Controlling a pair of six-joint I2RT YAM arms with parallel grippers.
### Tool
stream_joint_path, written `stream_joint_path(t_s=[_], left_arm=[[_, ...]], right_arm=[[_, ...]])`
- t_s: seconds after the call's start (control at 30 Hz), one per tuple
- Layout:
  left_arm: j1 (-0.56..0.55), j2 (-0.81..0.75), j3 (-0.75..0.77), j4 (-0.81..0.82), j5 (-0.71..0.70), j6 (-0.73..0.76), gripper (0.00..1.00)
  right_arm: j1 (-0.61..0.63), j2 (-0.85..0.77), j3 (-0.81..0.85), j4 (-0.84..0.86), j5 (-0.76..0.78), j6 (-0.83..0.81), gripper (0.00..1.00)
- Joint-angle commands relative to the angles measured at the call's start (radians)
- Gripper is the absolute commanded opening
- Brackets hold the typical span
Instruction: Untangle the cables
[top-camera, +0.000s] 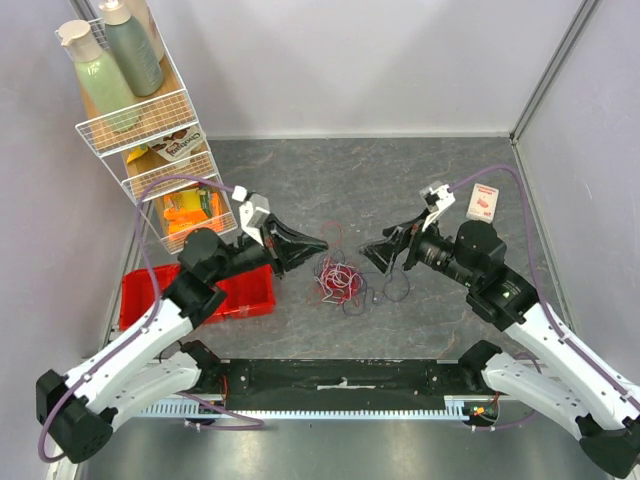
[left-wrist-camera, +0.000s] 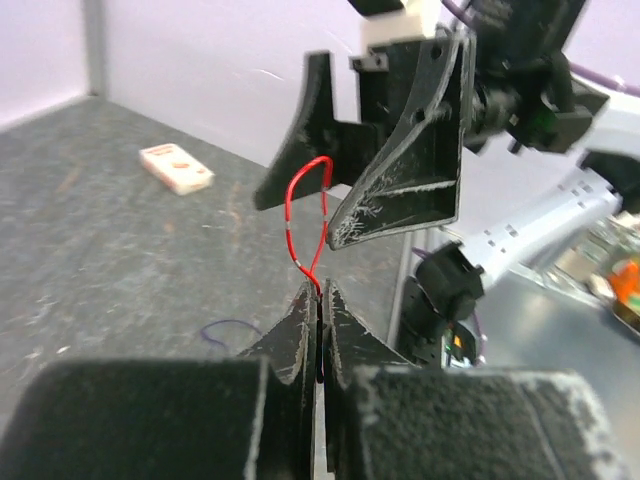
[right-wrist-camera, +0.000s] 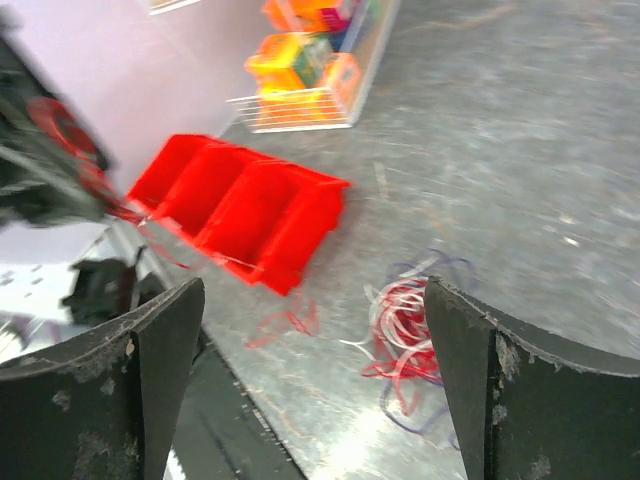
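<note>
The cables (top-camera: 339, 279) lie in a tangle of thin red, white and dark purple wires on the grey table between my two grippers. They also show in the right wrist view (right-wrist-camera: 405, 330). My left gripper (top-camera: 322, 243) is shut on a red cable (left-wrist-camera: 303, 225) and holds a loop of it up above the pile; its jaws are pressed together (left-wrist-camera: 320, 292). My right gripper (top-camera: 368, 254) is open and empty, just right of the pile and facing the left gripper. In its own view the right gripper (right-wrist-camera: 312, 290) has the tangle between its spread fingers. A loose purple loop (top-camera: 397, 288) lies to the right.
A red bin (top-camera: 225, 292) stands left of the pile, and shows in the right wrist view (right-wrist-camera: 250, 205). A white wire shelf (top-camera: 150, 140) with bottles and packets is at the back left. A small white box (top-camera: 482, 202) lies at the back right. Walls close in the table.
</note>
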Motion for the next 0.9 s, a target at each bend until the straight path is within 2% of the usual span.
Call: stream_joint_path(t_s=[0.0, 0.17, 0.33, 0.53, 0.7, 0.87], left_arm=[[-0.003, -0.152, 0.124, -0.283, -0.280, 0.080, 0.02], [-0.003, -0.284, 0.184, -0.515, -0.518, 0.112, 0.02], [-0.001, -0.293, 0.184, -0.683, -0.803, 0.126, 0.02], [0.000, -0.296, 0.027, -0.689, -1.089, 0.065, 0.02], [-0.001, -0.279, -0.066, -0.772, -1.224, -0.145, 0.02], [0.001, -0.266, -0.056, -0.995, -1.283, -0.424, 0.02]], right_arm=[[0.002, -0.042, 0.020, -0.144, 0.273, -0.035, 0.98], [0.002, -0.027, -0.027, -0.127, 0.268, -0.030, 0.98], [0.002, 0.009, -0.029, -0.093, 0.229, -0.032, 0.98], [0.002, 0.006, -0.040, -0.078, 0.215, -0.030, 0.98], [0.002, -0.024, -0.075, -0.079, 0.237, -0.038, 0.98], [0.002, -0.030, -0.081, -0.092, 0.234, -0.030, 0.98]])
